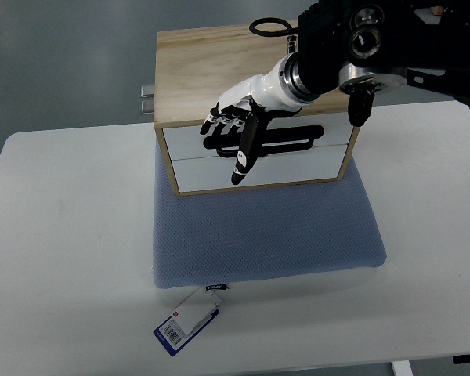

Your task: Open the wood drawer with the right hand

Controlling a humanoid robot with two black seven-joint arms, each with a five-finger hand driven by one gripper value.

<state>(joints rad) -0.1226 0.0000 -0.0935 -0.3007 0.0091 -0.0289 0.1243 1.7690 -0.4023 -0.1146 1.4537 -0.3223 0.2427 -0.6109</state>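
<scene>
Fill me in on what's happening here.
The robot's right hand is reaching across the front of a wood drawer box, which sits on a blue-grey cushion on a white table. Its fingers lie over the black handle slots. Both drawers look shut. A tag hangs from the cushion's near edge.

A wooden drawer box (219,74) stands on a blue-grey mesh cushion (266,235), which lies on a white table (63,251). The box front carries two white drawer fronts, upper (333,135) and lower (298,168), with a black slotted handle (298,141) at their junction. The right hand (239,125) enters from the upper right and is positioned against the upper drawer front at the handle's left end, fingers extended downward, one reaching over the lower drawer front. A blue-and-white tag (186,325) hangs from the cushion's front edge.
</scene>
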